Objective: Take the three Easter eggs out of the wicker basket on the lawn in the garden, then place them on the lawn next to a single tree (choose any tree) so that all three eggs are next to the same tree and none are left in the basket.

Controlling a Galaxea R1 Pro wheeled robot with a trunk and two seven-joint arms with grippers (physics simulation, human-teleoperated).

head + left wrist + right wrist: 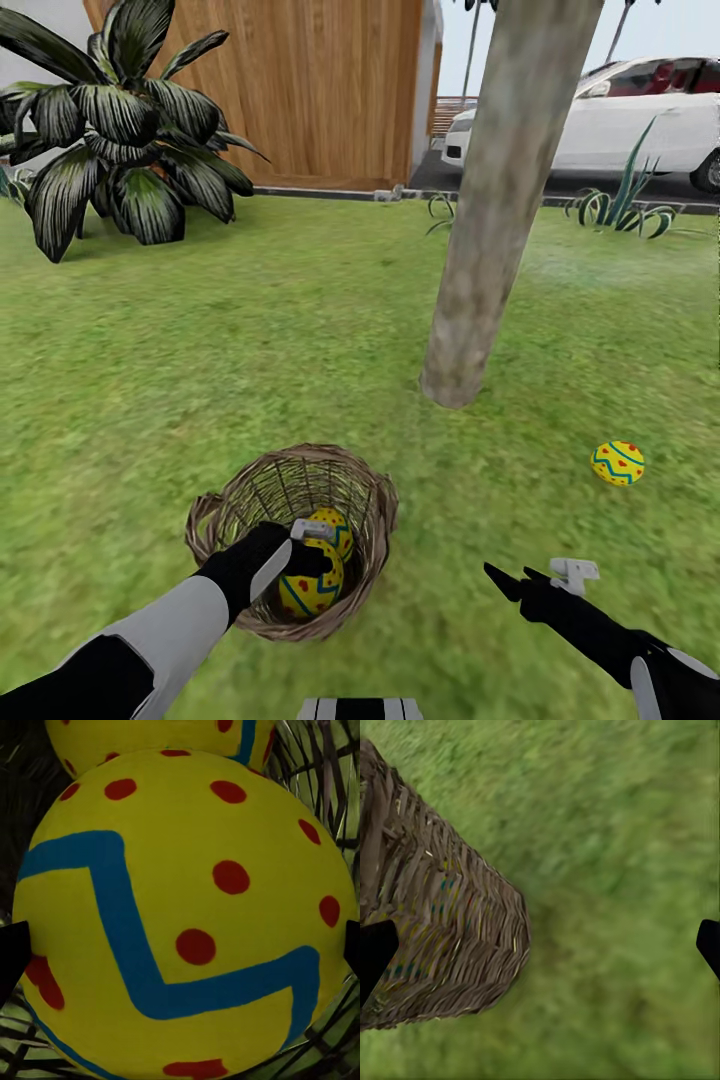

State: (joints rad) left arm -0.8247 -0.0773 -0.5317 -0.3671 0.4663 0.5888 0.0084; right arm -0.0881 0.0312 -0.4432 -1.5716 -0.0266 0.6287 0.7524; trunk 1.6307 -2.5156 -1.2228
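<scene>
The wicker basket (pixel 222 508) stands on the lawn (pixel 250 340) just in front of me. Two yellow Easter eggs lie in it: a near one (pixel 312 592) and a second (pixel 338 527) behind it. My left gripper (pixel 305 560) reaches into the basket. It is open, with its dark fingertips (pixel 11 960) on either side of the near egg (pixel 180 907). A third egg (pixel 617 463) lies on the grass to the right of the tree trunk (pixel 480 250). My right gripper (pixel 510 577) hovers open and empty over grass, right of the basket (pixel 442 930).
A dark broad-leaved plant (pixel 120 130) grows at the far left before a wooden wall (pixel 330 90). A white car (pixel 640 115) is parked beyond the lawn's far edge, with small spiky plants (pixel 620 205) in front of it. Open grass lies all around the trunk.
</scene>
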